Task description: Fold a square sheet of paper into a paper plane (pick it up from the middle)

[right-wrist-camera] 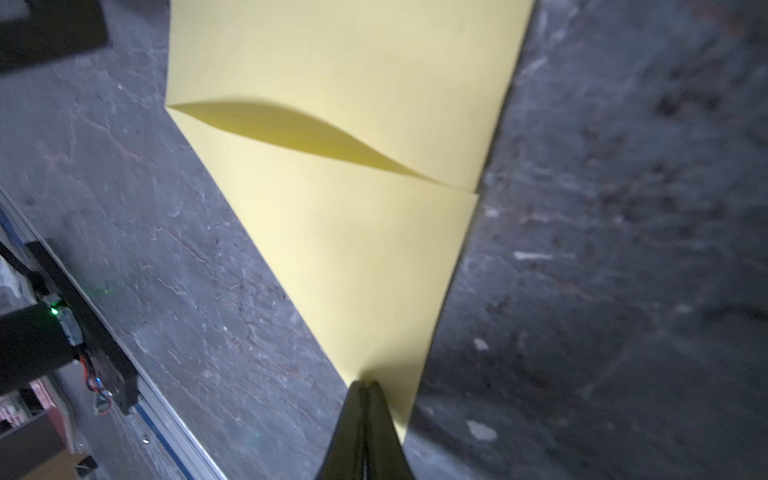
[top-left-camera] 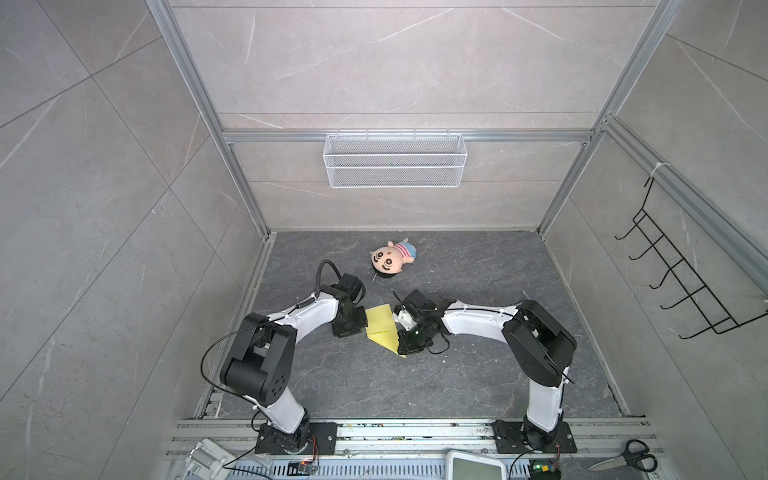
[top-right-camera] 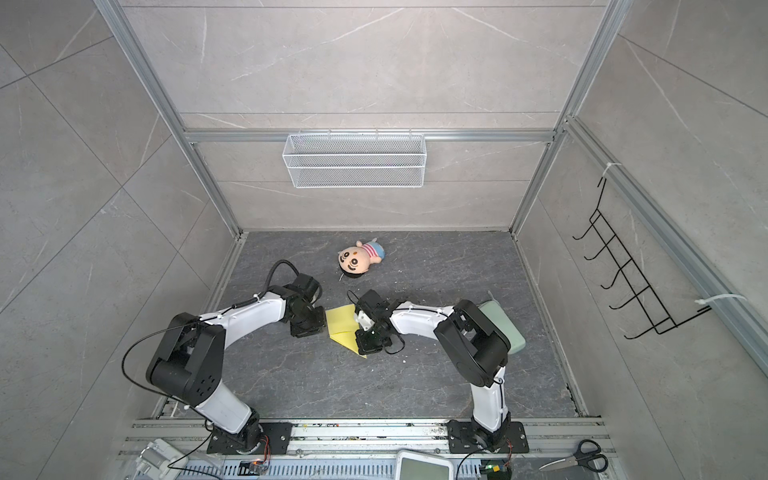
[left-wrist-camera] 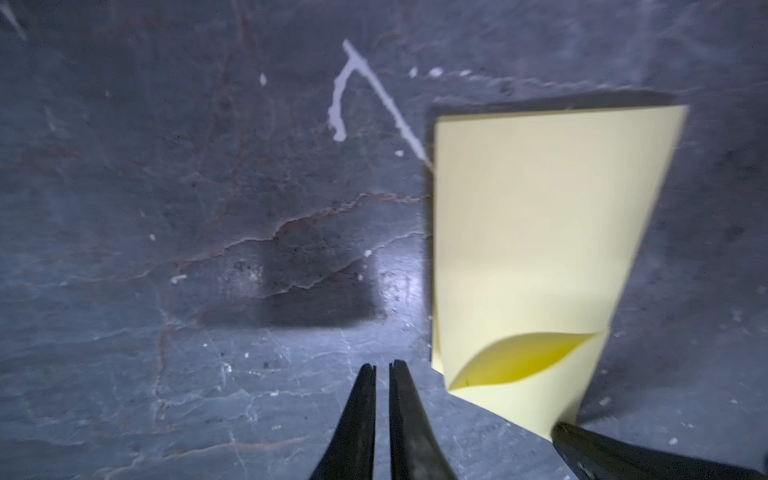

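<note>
Table (top-left-camera: 478, 374): dark stone-look slab inside a grey-walled booth, an arm reaching in from each near corner
Paper (top-left-camera: 380, 326) (top-right-camera: 340, 326): yellow and partly folded, near the middle of the table between the two grippers in both top views; the wide end faces the back wall and it tapers to a point toward the near edge
Fold: one flap is laid over the rest; its free edge bows up, leaving a lens-shaped pocket of darker yellow in both wrist views
Left gripper (left-wrist-camera: 382, 368): jaws parted by a narrow slit with nothing between them; the tips hang over bare table just beside the paper's long edge, not touching it
Right gripper (right-wrist-camera: 365, 386): jaws pressed together; the tips meet the paper near its narrow end; I cannot tell whether they pinch it or only press on it
Doll (top-left-camera: 390, 259): plush with a big round face, lying behind the grippers, apart from the paper
Pad (top-right-camera: 505, 328): pale green, rounded, flat on the table behind the right arm's elbow, partly hidden, seen in a top view
Basket (top-left-camera: 395, 160): white wire mesh, hung on the back wall rail
Rack (top-left-camera: 681, 282): black wire hooks on the right wall
Scissors (top-left-camera: 627, 459): black handles, lying at the near right corner beyond the right arm's base
</note>
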